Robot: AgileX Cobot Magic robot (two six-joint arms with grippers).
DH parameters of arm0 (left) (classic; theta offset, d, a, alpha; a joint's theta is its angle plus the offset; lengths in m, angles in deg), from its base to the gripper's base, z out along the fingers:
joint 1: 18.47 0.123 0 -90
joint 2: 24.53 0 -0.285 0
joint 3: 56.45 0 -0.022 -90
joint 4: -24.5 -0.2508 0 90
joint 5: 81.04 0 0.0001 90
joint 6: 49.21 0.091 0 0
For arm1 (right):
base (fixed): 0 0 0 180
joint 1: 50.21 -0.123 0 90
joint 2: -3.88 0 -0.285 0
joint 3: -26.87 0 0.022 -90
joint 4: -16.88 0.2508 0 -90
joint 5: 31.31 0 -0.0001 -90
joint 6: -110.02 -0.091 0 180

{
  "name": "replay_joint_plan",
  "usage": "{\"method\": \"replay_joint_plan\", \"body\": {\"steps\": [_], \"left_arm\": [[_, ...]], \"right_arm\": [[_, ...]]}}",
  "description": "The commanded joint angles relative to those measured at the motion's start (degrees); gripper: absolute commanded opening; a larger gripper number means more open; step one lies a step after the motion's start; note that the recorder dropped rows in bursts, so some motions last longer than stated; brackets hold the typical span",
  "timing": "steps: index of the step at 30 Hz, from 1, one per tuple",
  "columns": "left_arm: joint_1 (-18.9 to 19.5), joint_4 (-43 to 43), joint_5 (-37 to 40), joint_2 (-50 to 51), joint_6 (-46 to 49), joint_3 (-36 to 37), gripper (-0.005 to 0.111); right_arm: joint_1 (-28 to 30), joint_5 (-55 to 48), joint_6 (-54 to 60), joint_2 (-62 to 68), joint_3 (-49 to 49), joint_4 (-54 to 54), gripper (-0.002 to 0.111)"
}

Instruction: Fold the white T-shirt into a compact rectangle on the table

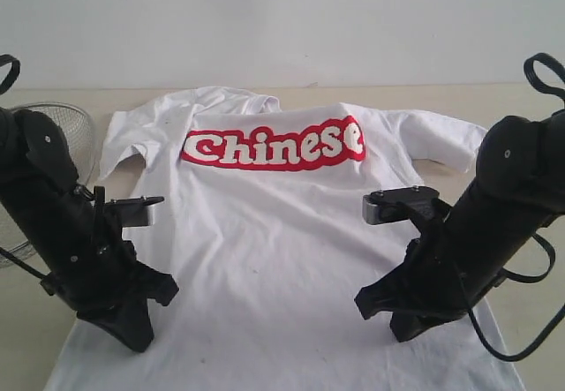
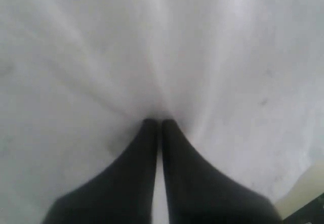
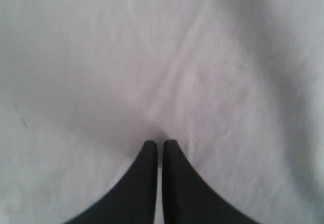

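The white T-shirt (image 1: 274,232) lies spread flat, chest up, on the table (image 1: 22,347), its red "Chinese" lettering toward the far side. My left gripper (image 1: 132,338) points down onto the shirt's lower left part, and my right gripper (image 1: 397,329) onto its lower right part. In the left wrist view the left gripper (image 2: 158,122) is shut, and creases in the white T-shirt (image 2: 212,57) run together at its tips. In the right wrist view the right gripper (image 3: 159,143) is shut too, with folds of the white T-shirt (image 3: 172,77) converging at its tips.
A round wire-mesh basket (image 1: 75,122) stands at the far left behind the left arm. Bare table (image 1: 521,100) shows beyond the right sleeve, with a pale wall behind. A black cable (image 1: 521,338) loops beside the right arm.
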Motion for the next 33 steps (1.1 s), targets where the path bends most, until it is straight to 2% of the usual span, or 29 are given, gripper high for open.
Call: {"method": "replay_joint_plan", "body": {"steps": [1,9,18,24,33], "left_arm": [[-0.25,-1.53,1.15,1.38,-0.78,3.09,0.005],[-0.25,-1.53,1.15,0.99,-0.78,5.52,0.005],[-0.25,-1.53,2.43,-1.05,-0.78,7.22,0.005],[-0.25,0.03,0.90,-3.06,-0.78,11.30,0.005],[-0.25,0.18,0.90,-5.55,-0.78,11.66,0.005]], "right_arm": [[-0.02,-2.64,-0.03,-0.04,0.13,-0.64,0.000],[-0.02,-6.95,-2.61,-0.04,0.36,-2.90,0.000],[-0.02,-1.06,-2.54,-0.15,8.75,-1.18,0.000],[-0.18,-2.58,-2.75,-0.15,9.36,-0.83,0.000],[-0.18,-6.67,-2.85,-3.68,9.36,-0.71,0.000]]}}
